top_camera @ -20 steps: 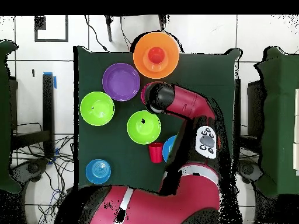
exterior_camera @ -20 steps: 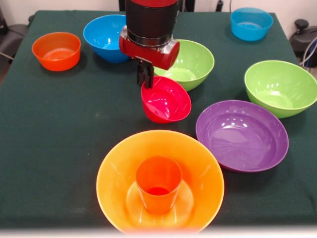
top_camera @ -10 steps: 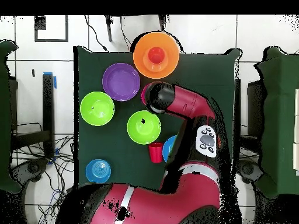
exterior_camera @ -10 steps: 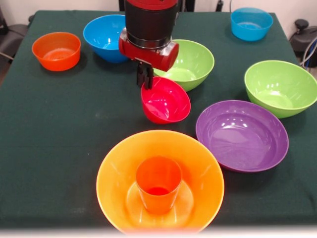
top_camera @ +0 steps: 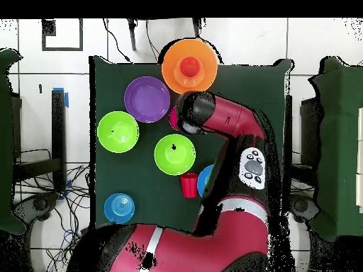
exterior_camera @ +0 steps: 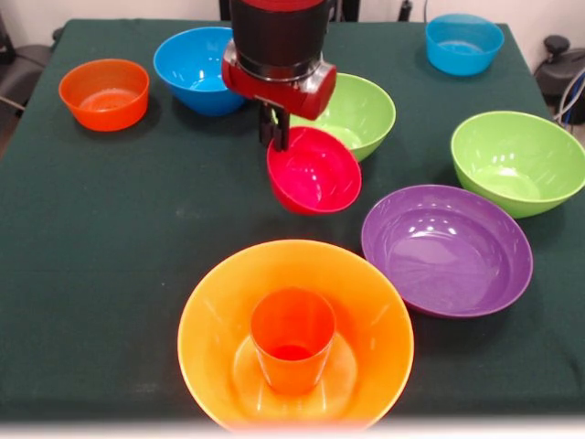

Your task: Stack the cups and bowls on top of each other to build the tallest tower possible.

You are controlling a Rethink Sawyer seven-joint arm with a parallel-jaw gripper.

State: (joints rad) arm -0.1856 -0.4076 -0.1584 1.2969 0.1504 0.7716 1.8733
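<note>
One tilted crimson bowl (exterior_camera: 314, 171), mouth toward camera, pinched in tool (exterior_camera: 275, 135).

Cup (exterior_camera: 292, 340) upright inside big bowl (exterior_camera: 219, 302) at table's (exterior_camera: 101, 229) near edge, 7 bowls behind.

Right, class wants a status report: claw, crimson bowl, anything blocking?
Claw shut on crimson bowl, tilted, airborne. Orange cup upright in big orange bowl. Path clear.
</note>
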